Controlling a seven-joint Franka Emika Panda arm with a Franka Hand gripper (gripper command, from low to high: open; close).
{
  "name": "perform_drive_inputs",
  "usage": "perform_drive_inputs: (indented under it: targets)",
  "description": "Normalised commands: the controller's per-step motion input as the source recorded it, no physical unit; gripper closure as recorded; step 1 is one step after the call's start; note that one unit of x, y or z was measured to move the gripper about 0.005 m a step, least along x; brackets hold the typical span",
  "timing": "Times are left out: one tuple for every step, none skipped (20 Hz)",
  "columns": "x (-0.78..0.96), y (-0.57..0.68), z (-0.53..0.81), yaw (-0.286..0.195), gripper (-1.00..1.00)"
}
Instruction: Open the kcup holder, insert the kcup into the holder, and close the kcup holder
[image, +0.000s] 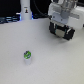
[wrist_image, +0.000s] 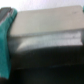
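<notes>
One tiny white kcup (image: 28, 56), green-and-blue top, upright on table (image: 15, 42), jaws' state unclear

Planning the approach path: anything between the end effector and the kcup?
Exterior view: only bare white table between the end effector and the kcup.

My desk (image: 20, 37) is a broad, pale, plain surface under soft, even light that throws only faint shadows. Along its far edge the background turns dark, with blue shapes (image: 9, 19) at the exterior view's left too blurred for me to name, and a tall white bottle-like object (image: 25, 11) standing there
</notes>
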Motion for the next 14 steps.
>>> perform_drive_inputs:
  targets:
    - [0.95,-0.29,0.18,-0.060,1.00]
    - [0.94,-0.29,0.17,-0.063,1.00]
    - [0.93,-0.30,0.16,-0.065,1.00]
    - [0.92,-0.30,0.16,-0.065,1.00]
    - [0.91,-0.30,0.17,-0.063,1.00]
    - [0.89,-0.33,0.18,-0.077,1.00]
    - [0.88,-0.33,0.19,-0.072,1.00]
    - [0.86,-0.35,0.19,-0.070,1.00]
    - [0.85,-0.37,0.18,-0.074,1.00]
    - [0.84,-0.39,0.18,-0.076,1.00]
    - [0.82,-0.41,0.17,-0.077,1.00]
    - [0.81,-0.43,0.16,-0.079,1.00]
    - [0.81,-0.43,0.16,-0.080,1.00]
    - [0.81,-0.43,0.16,-0.081,1.00]
